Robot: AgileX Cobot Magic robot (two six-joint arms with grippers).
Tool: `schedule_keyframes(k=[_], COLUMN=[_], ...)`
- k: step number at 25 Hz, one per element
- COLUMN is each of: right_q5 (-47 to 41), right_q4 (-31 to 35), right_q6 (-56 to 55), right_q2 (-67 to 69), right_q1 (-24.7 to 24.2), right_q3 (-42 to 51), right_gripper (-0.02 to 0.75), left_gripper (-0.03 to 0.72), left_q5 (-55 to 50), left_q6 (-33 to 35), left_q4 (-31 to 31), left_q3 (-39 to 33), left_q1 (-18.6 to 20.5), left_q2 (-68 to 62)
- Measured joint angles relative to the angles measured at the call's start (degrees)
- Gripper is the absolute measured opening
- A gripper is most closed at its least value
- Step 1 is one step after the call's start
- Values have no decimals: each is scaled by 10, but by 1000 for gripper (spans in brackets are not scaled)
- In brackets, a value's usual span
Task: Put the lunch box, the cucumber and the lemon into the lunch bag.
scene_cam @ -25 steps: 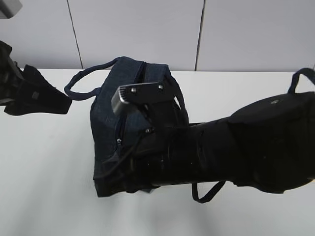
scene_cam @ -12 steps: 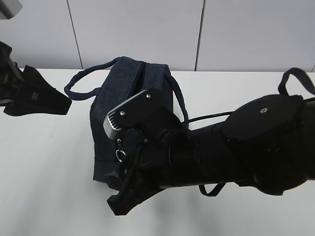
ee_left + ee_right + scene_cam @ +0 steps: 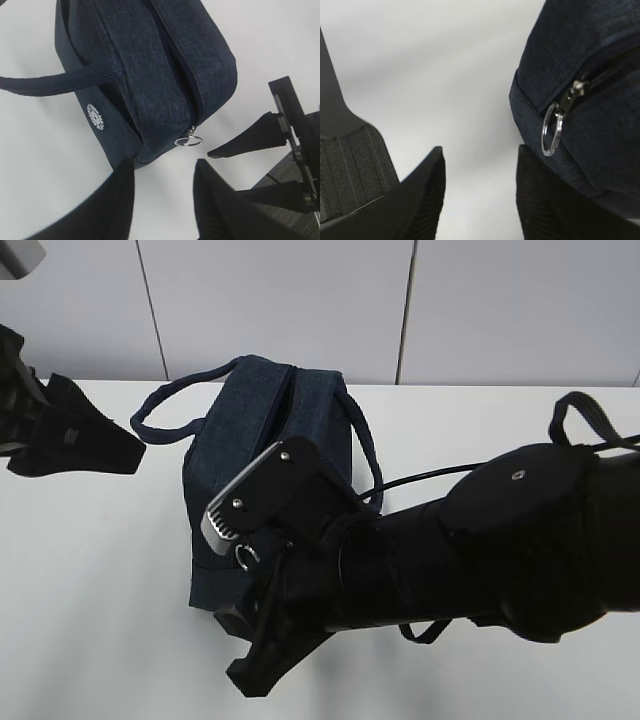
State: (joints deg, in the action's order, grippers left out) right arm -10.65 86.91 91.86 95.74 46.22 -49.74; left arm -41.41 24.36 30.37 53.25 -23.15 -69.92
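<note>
Now my right fingers [image 3: 479,192] stand apart with bare white tabletop [image 3: 435,65] showing between them, holding nothing. They hover at the near end of the lunch bag [image 3: 262,450], just beside its corner, and in the right wrist view the silver ring pull [image 3: 551,129] hangs from the zipper at that end, close to one fingertip but not between the two. In the exterior view my right arm [image 3: 470,550] reaches in from the right and hides much of the bag's near right side.

My left fingers [image 3: 162,202] are also parted and empty. In the left wrist view they frame the tabletop just off the bag's near end, with the ring pull a little beyond them. In the exterior view they hang at the far left edge, right beside the bag's handle loop.

The dark navy bag sits upright in the middle of the tabletop, its zipper running along the top and drawn shut. One loop handle [image 3: 165,405] arcs out to the left. A small round white logo [image 3: 95,116] marks its left side.
</note>
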Motion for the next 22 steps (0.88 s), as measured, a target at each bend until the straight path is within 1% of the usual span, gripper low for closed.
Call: schedule_keyframes(k=[4, 7, 13, 22], right_q5=[18, 38, 70, 75], right_q4=[44, 57, 66, 68], right_q6=[1, 1, 1, 9], right_q2=[0, 0, 0, 11], right_q1=[0, 0, 0, 0], right_q3=[0, 0, 0, -6], right_gripper=[349, 349, 349, 349], left_gripper=[267, 267, 267, 267], left_q5=[0, 0, 0, 0], left_q6=[0, 0, 0, 3], left_q4=[0, 0, 0, 0], left_q3=[0, 0, 0, 0], left_q1=[0, 0, 0, 0], left_q2=[0, 0, 0, 0])
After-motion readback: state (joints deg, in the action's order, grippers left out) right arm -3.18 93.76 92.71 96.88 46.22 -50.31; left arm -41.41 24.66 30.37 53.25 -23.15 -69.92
